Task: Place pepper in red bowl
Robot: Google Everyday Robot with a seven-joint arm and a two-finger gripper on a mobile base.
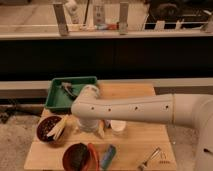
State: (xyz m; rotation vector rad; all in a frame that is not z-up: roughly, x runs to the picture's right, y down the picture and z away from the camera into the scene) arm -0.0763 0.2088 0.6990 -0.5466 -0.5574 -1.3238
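Observation:
The red bowl [76, 157] stands at the table's front left, with a bright red-orange rim and a dark inside. The pepper [93, 149], slim and red, lies against the bowl's right rim on the table. My gripper [95, 127] hangs below the white wrist, just behind the bowl and pepper and above the tabletop. It looks open and holds nothing. The wrist housing hides most of it.
A maroon bowl [49, 130] with pale sticks stands at the left. A green tray [56, 99] sits behind it, holding a dark object. A white cup [118, 126], a blue-green packet [108, 156] and a fork [150, 159] lie nearby. My arm spans the table from the right.

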